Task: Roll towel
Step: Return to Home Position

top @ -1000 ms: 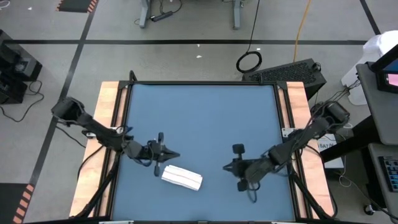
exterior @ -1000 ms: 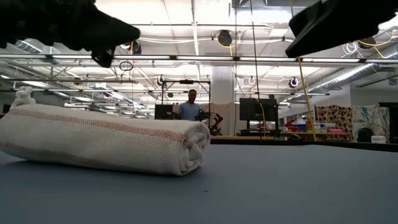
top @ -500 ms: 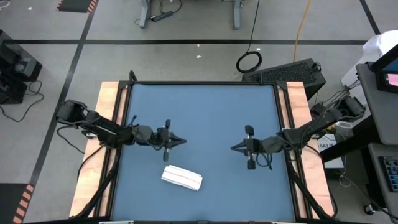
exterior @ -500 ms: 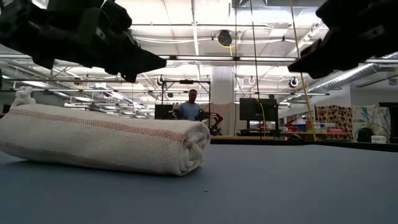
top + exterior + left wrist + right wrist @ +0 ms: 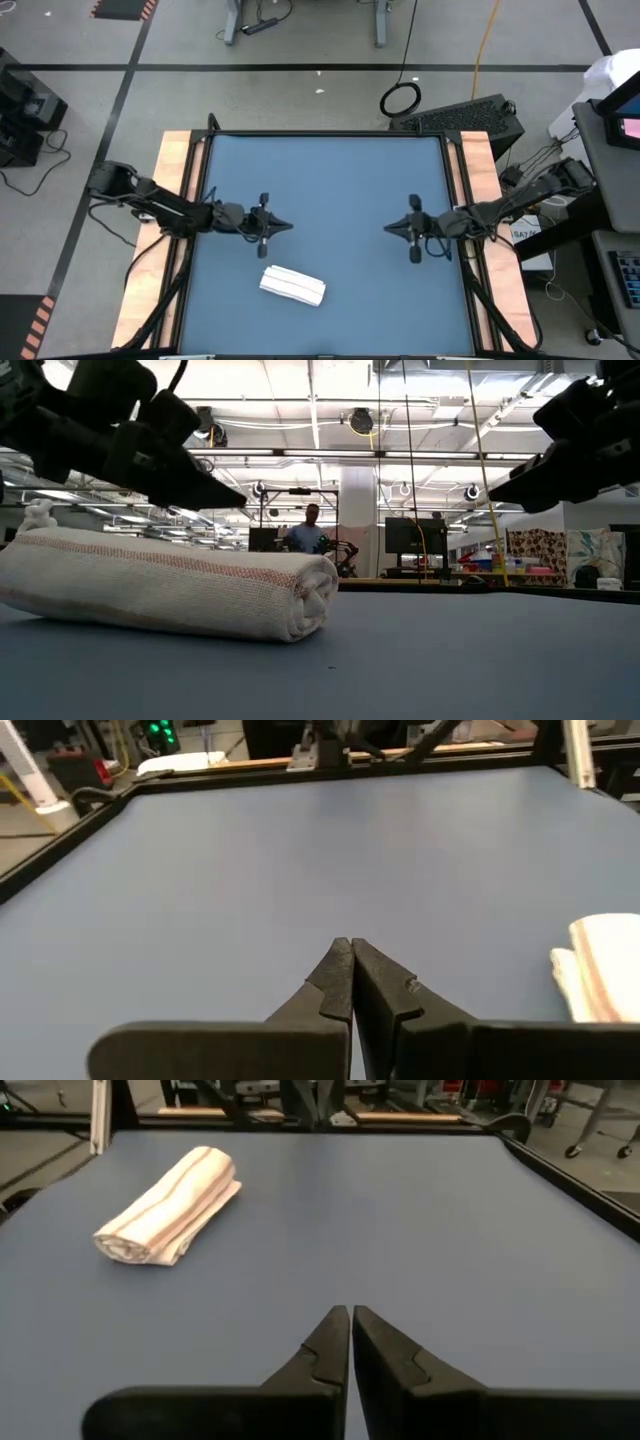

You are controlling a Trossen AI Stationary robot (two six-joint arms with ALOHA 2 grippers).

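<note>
High view: towel (image 5: 293, 285), rolled tight, lying free on the blue surface (image 5: 330, 170) toward the near edge, left of centre. Left hand (image 5: 287, 226) pinched closed and empty, hovering near the roll; right hand (image 5: 388, 228) likewise closed, empty, well apart. Held clear, most likely, to leave a finished roll undisturbed.

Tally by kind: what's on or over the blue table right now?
Rolled white cloth towel with reddish stripes: 1
Dark two-finger pincers: 2 (left pincer, right pincer; both shut, clear of the towel)
Total: 3
</note>
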